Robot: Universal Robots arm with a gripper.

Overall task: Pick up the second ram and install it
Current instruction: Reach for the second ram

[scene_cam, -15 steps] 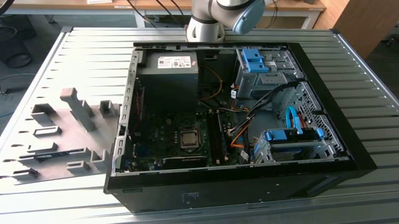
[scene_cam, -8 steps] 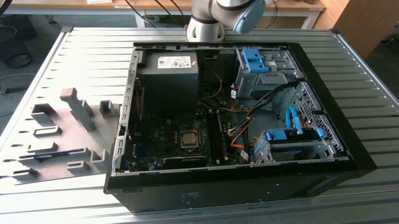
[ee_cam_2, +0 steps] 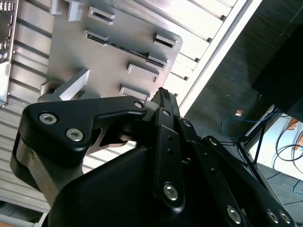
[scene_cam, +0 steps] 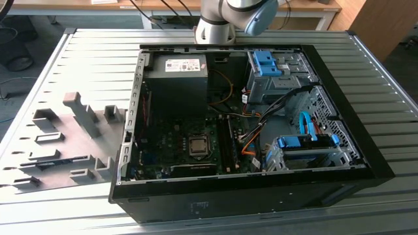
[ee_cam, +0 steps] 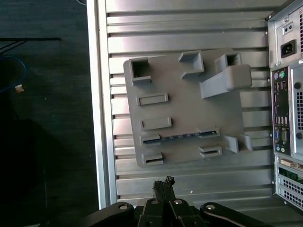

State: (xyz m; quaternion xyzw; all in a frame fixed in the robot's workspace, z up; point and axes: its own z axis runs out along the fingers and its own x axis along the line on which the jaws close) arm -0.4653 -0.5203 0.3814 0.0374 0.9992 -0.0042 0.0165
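The second ram (ee_cam: 182, 136) stands on edge in a long slot of the grey fixture plate (ee_cam: 189, 104), showing as a thin dark strip. The exterior view has it as a dark bluish strip (scene_cam: 56, 160) on the plate (scene_cam: 65, 142), to the left of the computer case. My gripper (ee_cam: 163, 182) hovers above the slatted table just off the plate's edge, a short way from the ram. Its fingers are shut together with nothing between them. In the second wrist view the gripper (ee_cam_2: 163, 97) points toward the plate, where the ram (ee_cam_2: 123, 47) lies as a dark line.
An open black computer case (scene_cam: 365, 161) lies on the metal slatted table (scene_cam: 91, 58). Inside it, the black memory slots (scene_cam: 226, 142) run beside the processor socket (scene_cam: 197, 145). Tall grey blocks (scene_cam: 81, 115) rise from the fixture plate. The table edge (ee_cam: 97, 118) is close to the plate.
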